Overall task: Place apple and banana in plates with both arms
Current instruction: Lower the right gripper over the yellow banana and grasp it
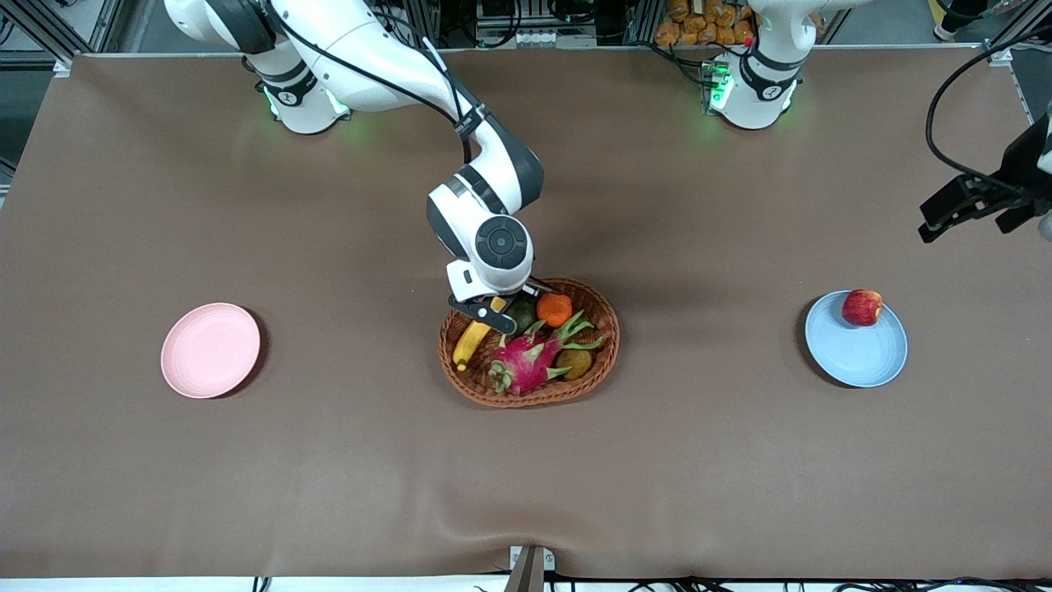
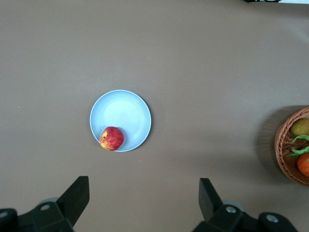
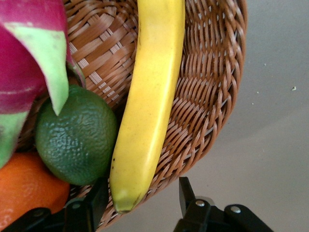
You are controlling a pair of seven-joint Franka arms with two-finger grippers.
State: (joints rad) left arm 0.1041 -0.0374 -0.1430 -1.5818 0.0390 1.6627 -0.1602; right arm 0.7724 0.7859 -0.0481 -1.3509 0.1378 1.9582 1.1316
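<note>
The wicker basket [image 1: 530, 341] sits at the middle of the bench [image 1: 345, 460], nearer the front camera than anything else that matters here, and everything else can be placed from it. In it lie a pink dragon fruit [image 1: 526, 362], an orange fruit [image 1: 555, 309], a dark green round fruit [image 3: 77, 135], a brownish fruit [image 1: 574, 362] and the banana [image 1: 474, 335], which rests along the basket's wall at the right arm's end, one tip at the rim. The right pincer [image 1: 491, 311] is down over that farther end of the banana; in the right wrist view its fingers [image 3: 186, 193] stand either side of the banana's end, still part open and not yet pinching it. The apple [image 1: 861, 307] is already on the light blue plate [image 1: 859, 349], well away from the basket toward the left arm's end, resting against the plate's rim. The pale pink plate [image 1: 209, 349] lies bare, well away from the basket toward the right arm's end. The left pincer [image 1: 966, 210] hangs spread wide and holding nothing, over the bench past the blue plate, waiting. The step in hand looks like lifting the banana out. To do it well, the grip should be firm near the end, the lift straight up so the long fruit clears the woven rim and does not drag the green fruit beside it, then carried level to the pink plate and set down centred.
</note>
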